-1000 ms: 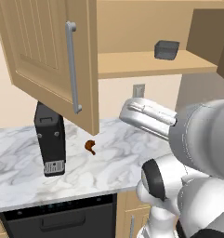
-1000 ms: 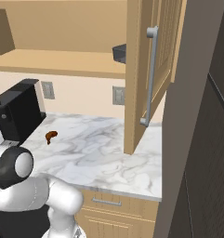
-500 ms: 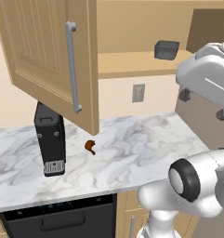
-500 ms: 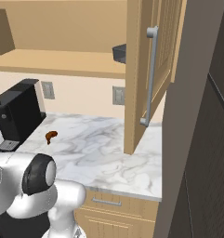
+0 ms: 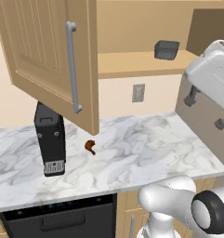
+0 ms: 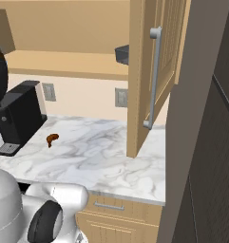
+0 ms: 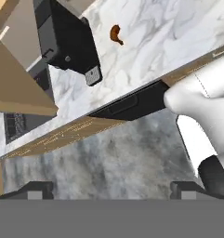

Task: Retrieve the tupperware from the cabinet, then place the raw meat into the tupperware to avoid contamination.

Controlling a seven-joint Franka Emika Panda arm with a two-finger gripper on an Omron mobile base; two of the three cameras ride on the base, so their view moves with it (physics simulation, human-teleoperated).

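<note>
From the left we see the tupperware (image 5: 167,49) whole on the cabinet (image 5: 53,56) shelf; from the right the door half hides it. Our hand camera looks down on the meat (image 7: 115,34) lying on the counter (image 7: 178,28) near the black machine (image 7: 67,42). Our claw (image 7: 111,189) is wide open and holds nothing.

Tall black appliance (image 5: 49,142) upright on white marble counter (image 5: 146,148), grey wall outlet (image 5: 138,93) behind, dark dishwasher (image 5: 62,221) below

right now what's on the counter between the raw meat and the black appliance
Nothing: bare marble counter separates the raw meat from the black appliance, seen in the left base view.
</note>
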